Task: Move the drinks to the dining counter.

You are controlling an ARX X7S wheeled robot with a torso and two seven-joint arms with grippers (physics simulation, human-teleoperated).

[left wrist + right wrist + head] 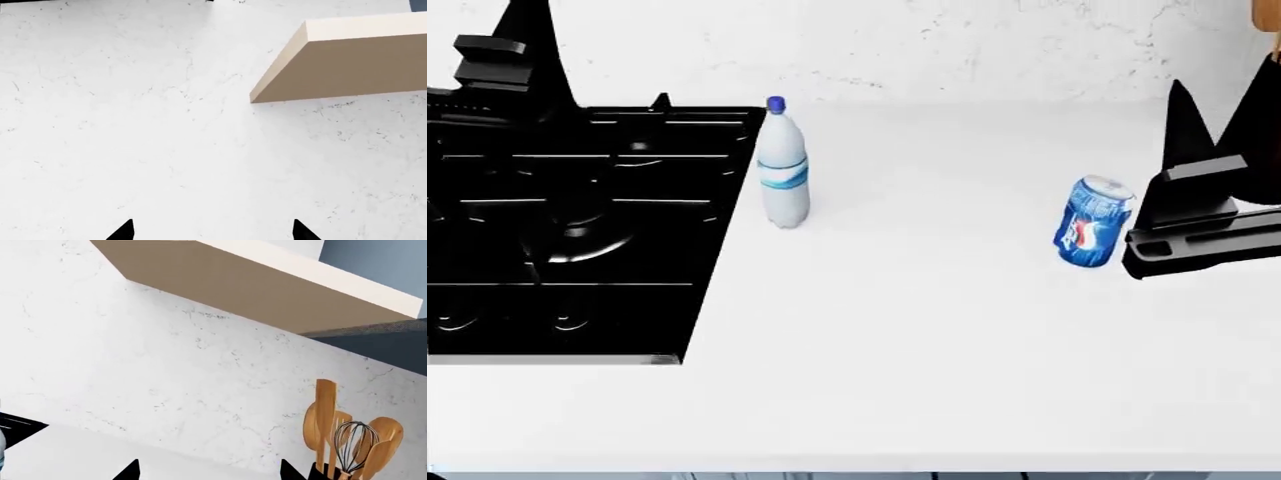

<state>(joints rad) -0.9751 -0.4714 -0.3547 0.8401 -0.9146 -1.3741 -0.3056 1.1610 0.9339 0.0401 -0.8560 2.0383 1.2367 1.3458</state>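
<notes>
The clear water bottle [783,165] with its blue cap stands upright on the white worktop [934,330], just beside the black stove's edge. Further right, the blue soda can [1092,222] stands on the same worktop. My right gripper [1221,95] hovers close beside the can on its right, apart from it, with jaws open and empty in the right wrist view [210,471]. Over the stove's far left corner, my left gripper [521,50] faces the marble wall, open and empty [213,232]. The dining counter is out of view.
A black gas stove [561,230] fills the worktop's left part. A marble wall [133,125] rises behind, carrying a wooden shelf [267,290]. A holder of wooden spoons and a whisk [347,440] stands at the back right.
</notes>
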